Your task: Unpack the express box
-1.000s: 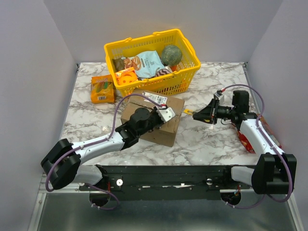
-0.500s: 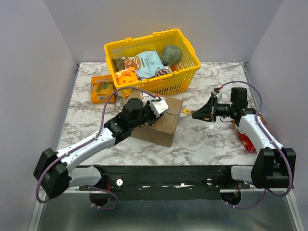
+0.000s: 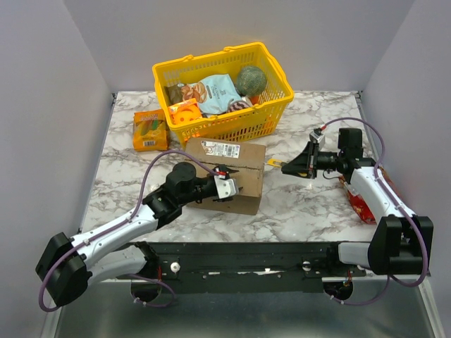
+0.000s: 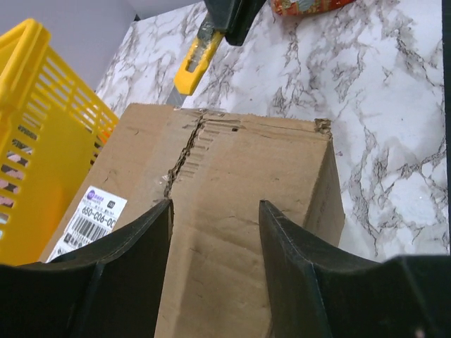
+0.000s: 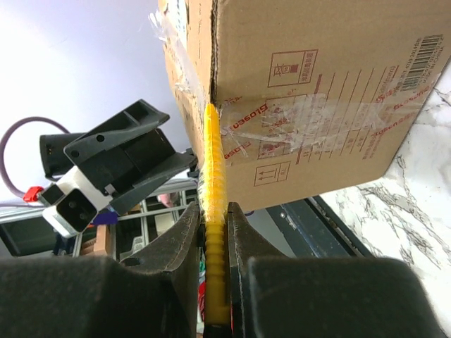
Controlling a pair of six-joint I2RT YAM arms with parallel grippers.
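The express box (image 3: 236,176), brown cardboard with a white label (image 3: 219,149), lies mid-table with its top flaps down. A ragged seam (image 4: 184,151) runs along its top (image 4: 232,211). My left gripper (image 3: 229,185) hovers open over the box's near side, its fingers (image 4: 296,274) apart with only cardboard below them (image 4: 215,211). My right gripper (image 3: 294,167) is shut on a yellow utility knife (image 3: 275,164) just right of the box. The knife (image 5: 213,176) points at the box's taped corner (image 5: 303,91). In the left wrist view the knife (image 4: 194,58) lies beyond the box's far edge.
A yellow plastic basket (image 3: 271,105) full of snack bags stands behind the box, also at the left (image 4: 42,134). An orange snack box (image 3: 150,130) lies at the back left. A red packet (image 3: 359,204) lies under the right arm.
The left gripper opened and drew back from the box's top toward its near side. The white label now lies flat and uncovered. The right gripper with the knife barely moved.
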